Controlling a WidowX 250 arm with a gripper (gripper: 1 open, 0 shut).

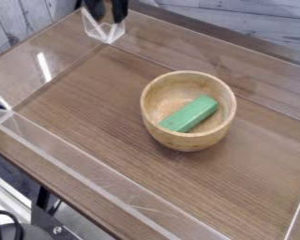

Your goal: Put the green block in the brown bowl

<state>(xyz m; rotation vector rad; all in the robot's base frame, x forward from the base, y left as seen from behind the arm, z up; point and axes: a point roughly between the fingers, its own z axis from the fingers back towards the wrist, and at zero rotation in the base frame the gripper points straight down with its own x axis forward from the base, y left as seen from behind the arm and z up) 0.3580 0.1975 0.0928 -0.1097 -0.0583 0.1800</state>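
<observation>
While the brown bowl stands on a wooden table, the green block lies inside it, wholly within the rim. The camera looks down on the table, whose brown boards are smooth and finely grained; behind the bowl, at the back, rises a wall of pale grey planks with dark streaks. Clear tape runs in a shiny strip over the table to the left of the bowl, and a bright glare spot shows farther back on that side.

The block's long axis runs slantwise across the bowl, from the near left part of its inside toward the far right part. It is a straight-edged bar, matte and plain green. The bowl is round and thick-walled, light tan, with wood grain on its side.

Far behind and left of the bowl, the dark gripper is at the picture's top edge, apart from bowl and block. Whether its fingers are open or closed, I cannot tell.
</observation>
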